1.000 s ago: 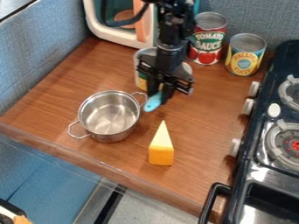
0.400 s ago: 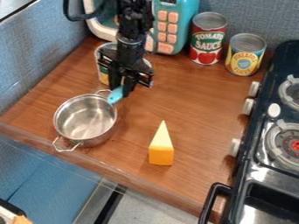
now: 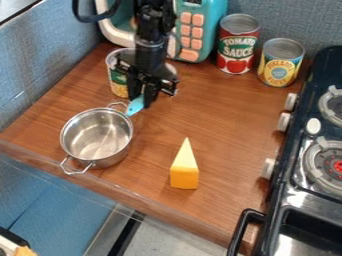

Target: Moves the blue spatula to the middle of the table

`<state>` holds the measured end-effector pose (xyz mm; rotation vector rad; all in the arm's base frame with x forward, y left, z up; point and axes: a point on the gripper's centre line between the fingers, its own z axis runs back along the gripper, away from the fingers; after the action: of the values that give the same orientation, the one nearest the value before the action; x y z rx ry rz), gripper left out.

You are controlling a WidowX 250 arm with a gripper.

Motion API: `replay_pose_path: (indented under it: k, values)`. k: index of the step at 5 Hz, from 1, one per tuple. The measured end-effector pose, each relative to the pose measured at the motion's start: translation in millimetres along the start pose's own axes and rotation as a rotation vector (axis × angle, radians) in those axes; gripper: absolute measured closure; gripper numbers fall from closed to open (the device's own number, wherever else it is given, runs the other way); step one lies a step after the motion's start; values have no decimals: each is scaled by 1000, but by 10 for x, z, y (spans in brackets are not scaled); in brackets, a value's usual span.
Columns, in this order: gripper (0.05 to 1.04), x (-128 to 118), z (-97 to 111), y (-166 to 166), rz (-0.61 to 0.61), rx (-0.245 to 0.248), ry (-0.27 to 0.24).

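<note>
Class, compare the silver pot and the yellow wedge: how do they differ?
The pot is round and hollow; the wedge is solid-looking and tapers to a point. The pot is shiny silver with two handles; the wedge is matte yellow without any. Both rest on the wooden tabletop.

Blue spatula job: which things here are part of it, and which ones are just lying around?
Part of the job:
- blue spatula
- gripper holding it
- wooden table, because its middle is the goal

Just lying around:
- metal pot
- yellow wedge
- red can
- yellow can
- can behind the gripper
- teal toy microwave
- stove
</note>
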<state>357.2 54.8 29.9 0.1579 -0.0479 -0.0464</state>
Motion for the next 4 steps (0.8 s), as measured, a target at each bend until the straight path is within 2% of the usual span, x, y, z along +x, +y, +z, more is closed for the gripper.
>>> replay_pose_path:
  k: [1,2,4]
  values:
    - [778,131,97,-312,-73,-16,-28]
    - [778,182,53,-462,-98,-30,-18]
    - [778,180,-208,-527,-111,-99,33]
